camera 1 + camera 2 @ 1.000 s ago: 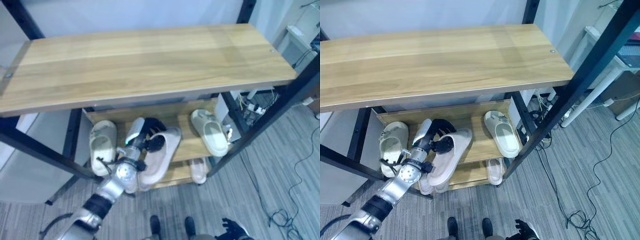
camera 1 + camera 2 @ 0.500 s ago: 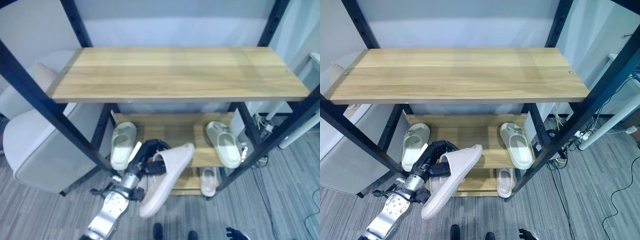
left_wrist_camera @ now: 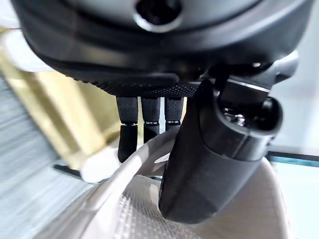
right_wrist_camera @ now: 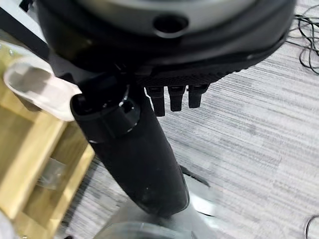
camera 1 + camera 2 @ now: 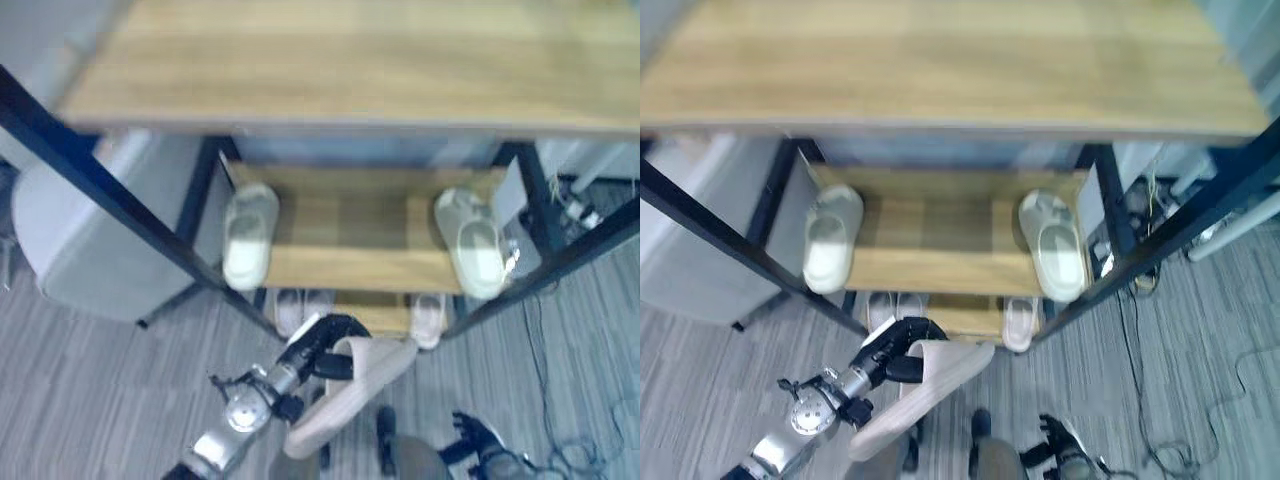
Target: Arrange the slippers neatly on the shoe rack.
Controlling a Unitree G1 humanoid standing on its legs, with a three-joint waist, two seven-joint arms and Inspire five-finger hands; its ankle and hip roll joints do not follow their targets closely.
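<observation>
Pulled slipper (image 5: 345,395) clear of shoe rack (image 5: 340,262) toward lower frame, left hand (image 5: 325,345) fingers clamped around it; placement unfinished.

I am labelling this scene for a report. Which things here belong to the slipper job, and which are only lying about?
Belong to the job:
- pink slipper held in the left hand
- two pale slippers on the middle shelf
- shoe rack
- lower slippers

Lying about:
- floor cables
- grey chair
</observation>
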